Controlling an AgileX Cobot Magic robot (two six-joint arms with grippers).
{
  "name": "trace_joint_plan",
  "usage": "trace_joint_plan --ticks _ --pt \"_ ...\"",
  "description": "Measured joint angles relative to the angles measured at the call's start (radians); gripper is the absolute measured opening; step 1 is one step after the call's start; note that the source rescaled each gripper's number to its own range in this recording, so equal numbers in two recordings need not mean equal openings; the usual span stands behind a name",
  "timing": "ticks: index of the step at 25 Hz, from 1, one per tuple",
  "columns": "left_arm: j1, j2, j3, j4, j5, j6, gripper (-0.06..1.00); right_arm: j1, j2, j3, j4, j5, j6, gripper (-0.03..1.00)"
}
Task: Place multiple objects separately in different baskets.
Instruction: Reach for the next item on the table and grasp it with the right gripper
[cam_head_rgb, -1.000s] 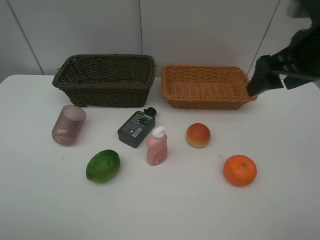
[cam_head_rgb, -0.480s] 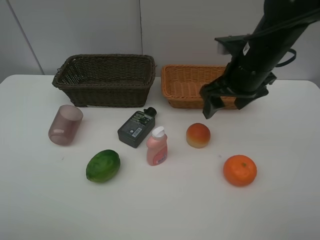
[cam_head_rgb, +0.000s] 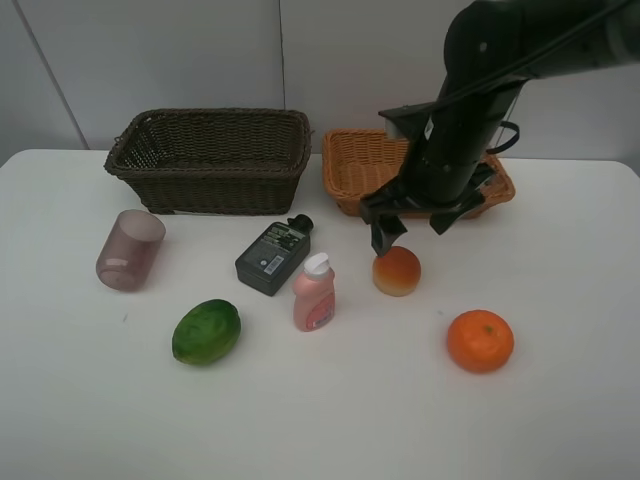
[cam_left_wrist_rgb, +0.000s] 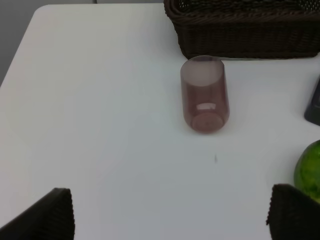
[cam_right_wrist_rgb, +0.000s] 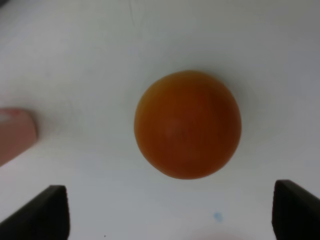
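My right gripper (cam_head_rgb: 410, 232) hangs open just above the peach-red round fruit (cam_head_rgb: 397, 272), in front of the orange-tan basket (cam_head_rgb: 352, 160). In the right wrist view the fruit (cam_right_wrist_rgb: 187, 124) lies centred ahead of the open gripper (cam_right_wrist_rgb: 170, 215), with the pink bottle (cam_right_wrist_rgb: 15, 132) at the edge. The dark brown basket (cam_head_rgb: 208, 116) stands at the back left. On the table lie the purple cup (cam_head_rgb: 130, 250), the dark-green bottle (cam_head_rgb: 270, 258), the pink bottle (cam_head_rgb: 314, 295), the green fruit (cam_head_rgb: 206, 331) and the orange (cam_head_rgb: 480, 340). My left gripper (cam_left_wrist_rgb: 170, 220) is open and empty, short of the cup (cam_left_wrist_rgb: 203, 95).
A white table (cam_head_rgb: 560, 420) carries everything, with a white wall behind the baskets. The left wrist view shows the dark basket (cam_left_wrist_rgb: 245, 35) beyond the cup and the green fruit (cam_left_wrist_rgb: 310, 170) at the side.
My right arm has swung in from the far right, across the orange-tan basket, and down to just above the peach-red fruit. The cup shifted slightly earlier. The other objects have not moved.
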Motion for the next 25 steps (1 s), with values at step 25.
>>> trace_joint_plan --ticks 25 --pt "0.000 0.000 0.000 0.000 0.000 0.000 1.00 0.001 0.146 -0.010 -0.068 -0.109 -0.006 0.82"
